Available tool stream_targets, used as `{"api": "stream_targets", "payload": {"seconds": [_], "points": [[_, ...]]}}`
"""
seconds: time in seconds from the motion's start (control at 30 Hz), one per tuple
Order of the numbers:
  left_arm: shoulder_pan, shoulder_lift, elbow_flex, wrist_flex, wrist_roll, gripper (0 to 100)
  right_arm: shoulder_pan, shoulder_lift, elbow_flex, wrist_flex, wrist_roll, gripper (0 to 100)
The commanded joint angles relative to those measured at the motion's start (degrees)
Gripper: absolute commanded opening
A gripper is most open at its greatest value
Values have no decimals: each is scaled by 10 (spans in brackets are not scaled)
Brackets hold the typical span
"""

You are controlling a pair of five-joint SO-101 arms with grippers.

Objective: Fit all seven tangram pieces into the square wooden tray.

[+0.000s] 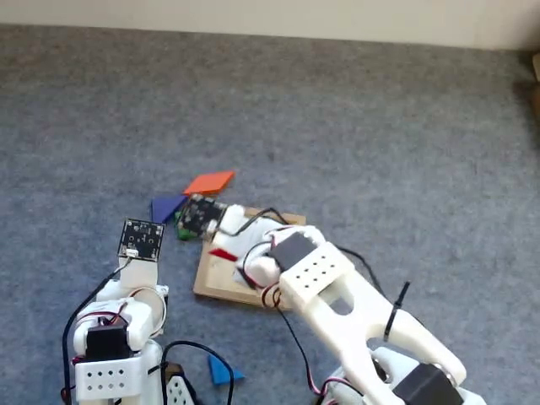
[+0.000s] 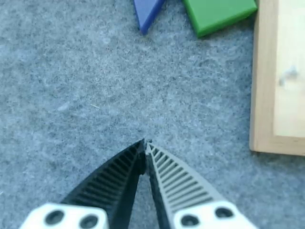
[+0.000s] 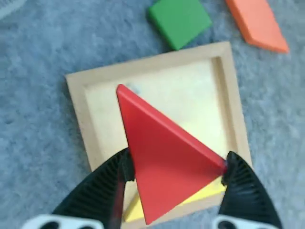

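Left gripper [image 2: 145, 143], closed and empty, above carpet [image 2: 71, 95] beside the wooden tray [image 2: 264, 95]. Right gripper [image 3: 176, 164] clamps the red triangle [image 3: 164, 143] over the tray, where a yellow piece [image 3: 136, 210] apparently lies. Blue triangle [image 2: 147, 9], green square [image 3: 179, 21] and orange piece [image 3: 257, 21] lie outside; most fitting is judged undone.

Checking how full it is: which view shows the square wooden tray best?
Right wrist view: the square wooden tray shows nearly whole under the red triangle. High view: an arm covers most. Left wrist view: one side.
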Motion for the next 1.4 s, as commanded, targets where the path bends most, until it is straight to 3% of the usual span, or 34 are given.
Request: {"api": "stream_targets", "payload": {"seconds": [0.0, 0.3, 0.67, 1.1, 1.3, 1.37], "points": [[7, -30, 12, 4, -4, 6, -22, -3, 13, -53, 3, 198], [7, -30, 12, 4, -4, 6, -27, -3, 68, -96, 2, 198], [7, -30, 12, 4, -4, 6, -26, -3, 78, -93, -88, 199], [7, -30, 12, 4, -4, 6, -19, -3, 84, -51, -91, 200], [7, -30, 12, 4, -4, 6, -19, -3, 83, -17, -91, 373], [7, -30, 12, 4, -4, 6, -19, -4, 83, -15, -91, 382]]}}
